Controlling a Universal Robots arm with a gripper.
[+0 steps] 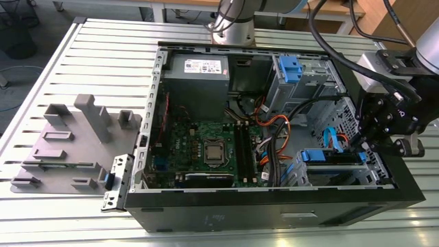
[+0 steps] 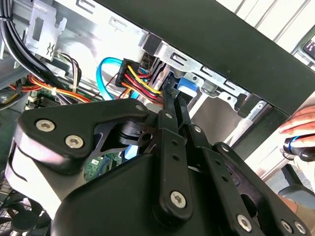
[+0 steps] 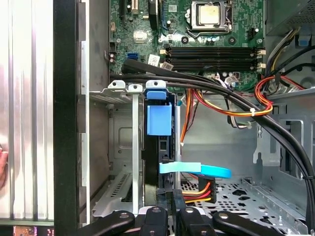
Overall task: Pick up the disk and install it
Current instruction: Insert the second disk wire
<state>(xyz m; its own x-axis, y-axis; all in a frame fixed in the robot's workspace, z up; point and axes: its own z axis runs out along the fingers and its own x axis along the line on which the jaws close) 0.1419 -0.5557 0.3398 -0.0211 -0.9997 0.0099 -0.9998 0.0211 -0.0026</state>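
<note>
My claw [image 3: 171, 211] is hanging nearly closed and empty; the disk [image 3: 159, 120] is standing edgewise at its nine o'clock in the exterior view.

I count one computer case [image 1: 274, 211], one motherboard [image 1: 205, 135], one grey power supply [image 1: 199, 72], one disk [image 1: 319, 155], one other blue carrier [image 1: 290, 69], one grey fixture [image 1: 69, 146].

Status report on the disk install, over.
Gripper at the drive bay. Disk on edge in its slot. Blue data cable and black cable bundle close by.
</note>
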